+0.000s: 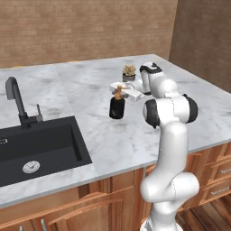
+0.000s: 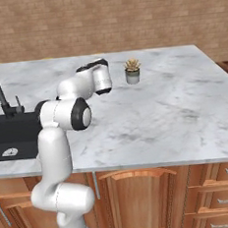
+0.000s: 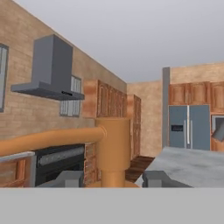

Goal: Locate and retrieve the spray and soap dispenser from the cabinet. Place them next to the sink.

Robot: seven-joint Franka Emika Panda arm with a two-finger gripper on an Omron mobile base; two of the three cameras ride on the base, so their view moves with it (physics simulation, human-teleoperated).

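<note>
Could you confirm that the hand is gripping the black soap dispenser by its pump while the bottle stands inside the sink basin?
Not quite: the soap dispenser is held in the air above the marble counter to the right of the sink, not inside the basin, as the left base view shows. The hand does sit at its bronze pump, which the hand view shows between the fingertips.

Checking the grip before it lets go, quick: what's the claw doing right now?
Claw: closed on the soap dispenser's bronze pump neck, the bottle upright in the air above the marble counter, right of the sink.
</note>
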